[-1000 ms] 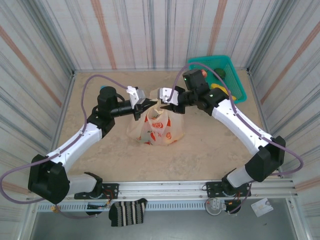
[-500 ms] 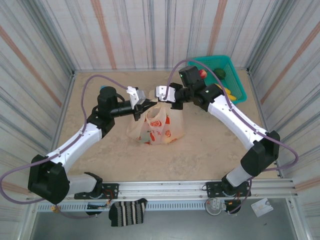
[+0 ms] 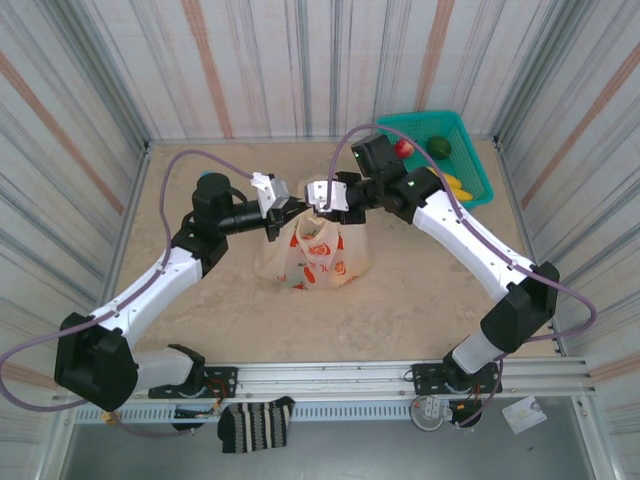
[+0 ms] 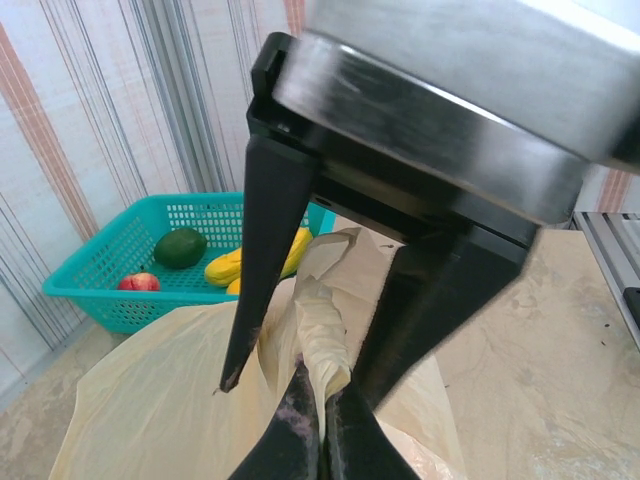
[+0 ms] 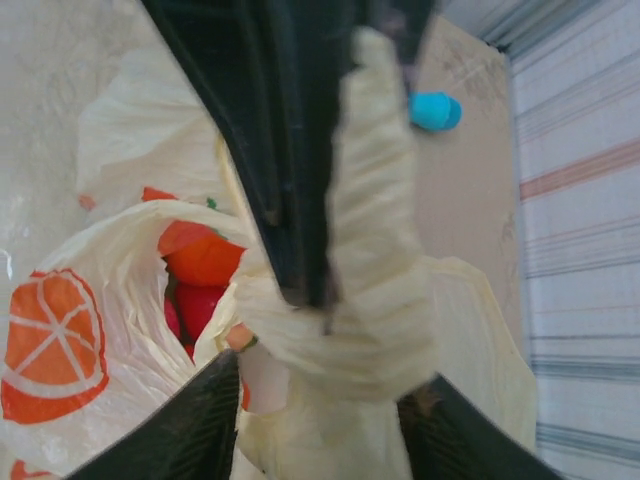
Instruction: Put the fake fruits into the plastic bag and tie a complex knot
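Observation:
The plastic bag (image 3: 318, 258), cream with orange fruit prints, stands mid-table with red and orange fake fruits (image 5: 200, 265) inside. Its handles are twisted into a bunched strand (image 5: 375, 250) above the mouth. My left gripper (image 4: 323, 405) is shut on that strand (image 4: 318, 330), just left of the bag's top (image 3: 292, 208). My right gripper (image 5: 318, 390) (image 3: 325, 196) is open, with one finger on each side of the bunched handles, nose to nose with the left gripper. More fake fruits lie in the basket: a red one (image 3: 403, 147), a green one (image 3: 438, 147) and yellow ones (image 3: 455, 185).
The teal mesh basket (image 3: 470, 150) sits in the back right corner against the striped walls. Both arms reach in over the bag from either side. A striped sock (image 3: 255, 425) hangs on the front rail.
My right gripper has moved only slightly left over the bag's top, up against the left gripper. The left gripper has stayed in place, still pinching the handle.

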